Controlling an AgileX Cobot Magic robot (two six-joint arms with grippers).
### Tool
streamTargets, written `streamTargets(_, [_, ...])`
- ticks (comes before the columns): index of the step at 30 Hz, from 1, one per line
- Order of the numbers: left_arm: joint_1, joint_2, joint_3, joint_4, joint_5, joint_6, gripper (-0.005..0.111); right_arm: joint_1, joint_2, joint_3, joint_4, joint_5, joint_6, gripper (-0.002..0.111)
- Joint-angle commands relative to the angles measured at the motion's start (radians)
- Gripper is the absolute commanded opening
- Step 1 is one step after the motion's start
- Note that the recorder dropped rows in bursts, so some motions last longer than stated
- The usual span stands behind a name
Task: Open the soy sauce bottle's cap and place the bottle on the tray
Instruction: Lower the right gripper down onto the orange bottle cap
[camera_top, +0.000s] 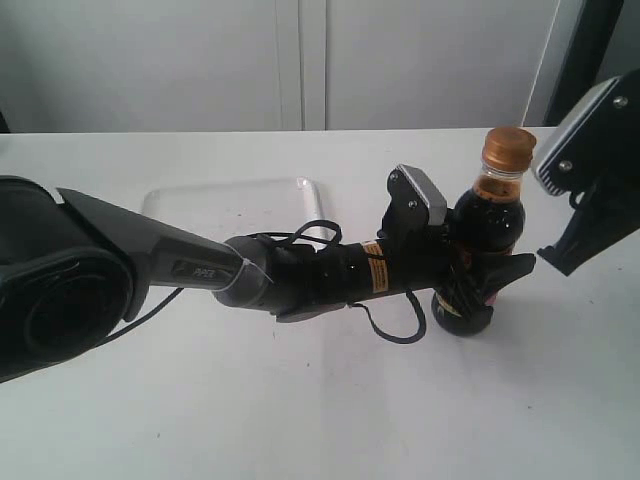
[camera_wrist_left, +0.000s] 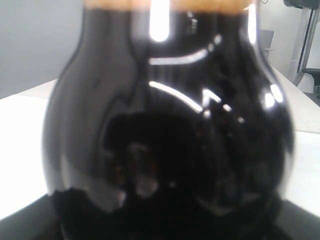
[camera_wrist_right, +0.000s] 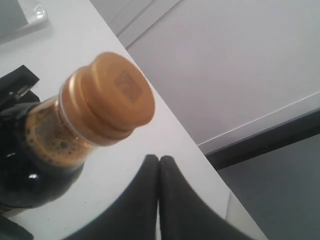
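Left end effector (camera_top: 478, 285) grips the soy sauce bottle (camera_top: 488, 215) (label seemingly unreadable); right end effector (camera_wrist_right: 159, 165) closed.

Glossy black arms, looping black cables, an orange-yellow label sticker, silver-grey wrist plates.

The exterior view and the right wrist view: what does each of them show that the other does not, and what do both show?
Only the exterior view shows more than a corner of the flat white rectangular plastic tray lying bare behind the left arm, and the left gripper clamped around the lower body of the small clear plastic soy sauce bottle, which stands upright on the white table. Only the right wrist view shows the right gripper's fingertips pressed together, close beside the cap but apart from it. Both show the right gripper, the round copper-orange plastic cap, shut, and the dark neck below it.
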Motion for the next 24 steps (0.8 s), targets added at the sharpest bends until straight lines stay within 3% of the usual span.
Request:
streamTargets(1, [-0.005, -0.009, -0.003, -0.003, -0.056, -0.008, 0.0, -0.004, 0.058, -0.039, 0.0, -0.011, -0.008, 0.0])
streamTargets(24, [-0.005, -0.009, -0.003, -0.003, -0.015, -0.008, 0.0, 0.003, 0.16, -0.125, 0.0, 0.0, -0.009, 0.0])
